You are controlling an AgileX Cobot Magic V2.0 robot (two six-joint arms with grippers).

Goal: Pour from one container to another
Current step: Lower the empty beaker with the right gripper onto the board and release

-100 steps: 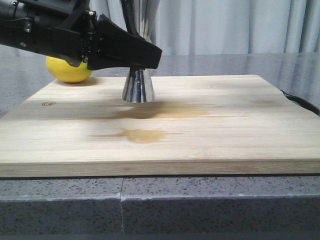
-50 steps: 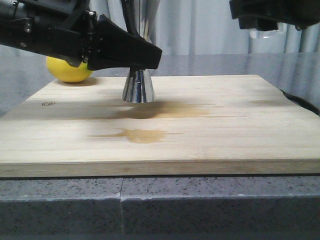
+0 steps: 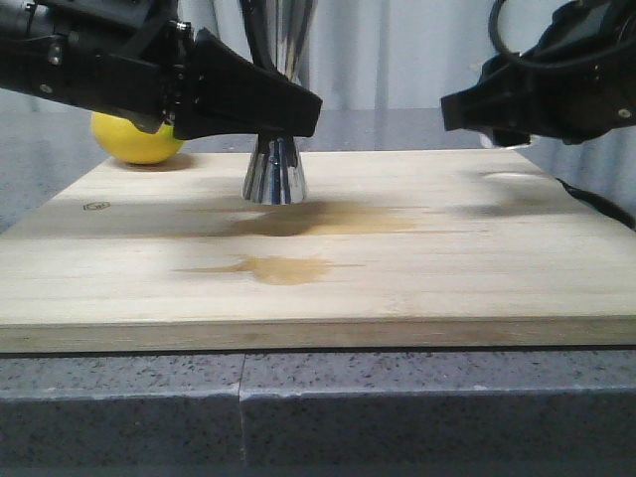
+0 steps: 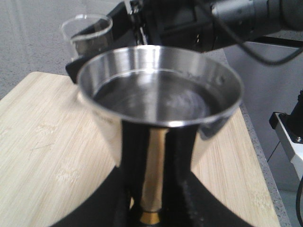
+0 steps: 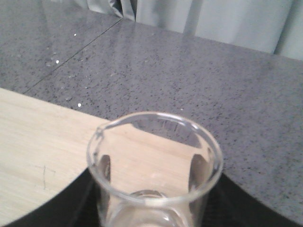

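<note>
Right wrist view: clear lipped beaker (image 5: 154, 165) upright, clamped in right gripper (image 5: 151, 208); since 0.5 s ago it's lower. Left gripper (image 4: 150, 198) grips steel jigger (image 4: 158, 113).

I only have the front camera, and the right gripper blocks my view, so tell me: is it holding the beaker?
Observer: Yes. The right wrist view shows the beaker upright between the fingers of the right gripper.
Operator: Anything left in it?
Observer: It looks empty. I can see the board straight through its wall, and there is no liquid line.
Operator: And the jigger's top cup?
Observer: The left wrist view looks down into the jigger. A glossy, level surface sits below the rim. It is likely liquid, though I can't be sure.
</note>
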